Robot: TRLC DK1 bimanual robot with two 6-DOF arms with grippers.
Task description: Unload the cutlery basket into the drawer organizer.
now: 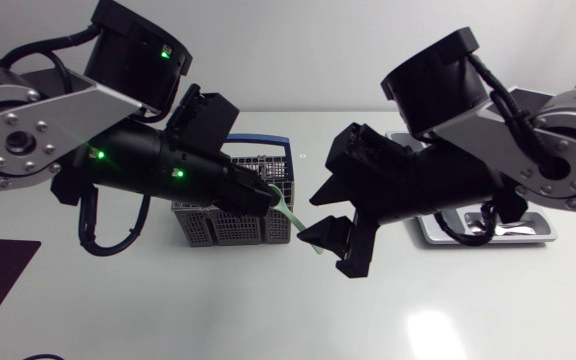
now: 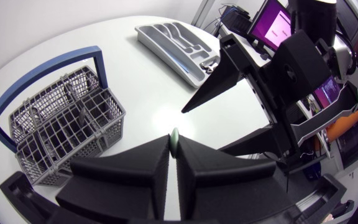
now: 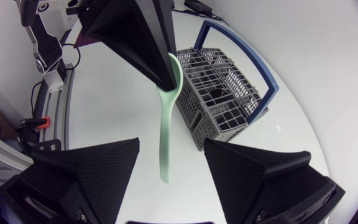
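My left pincer (image 3: 165, 78) was clamped on the bowl end of a pale green spoon (image 3: 164, 124), holding it in the air just off the cutlery basket (image 3: 222, 93), on the side of the basket that faces the drawer organizer (image 1: 488, 232). From that grip the spoon's long axis ran away from the basket and down toward my right pincer (image 3: 171, 146), handle end first. The right pincer stood apart. The handle tip lay in the gap between its two fingers, with clear space on either side and neither finger touching it. So the spoon was straight ahead of the right pincer and roughly in line with its opening. That arm was also the one between the basket and the organizer, which sat well apart from the basket across the counter (image 1: 268, 310). I judged this a handover: the right fingers needed only to close squarely on the handle before the left let go. A crooked pinch on so thin a handle could let it swing or slip.
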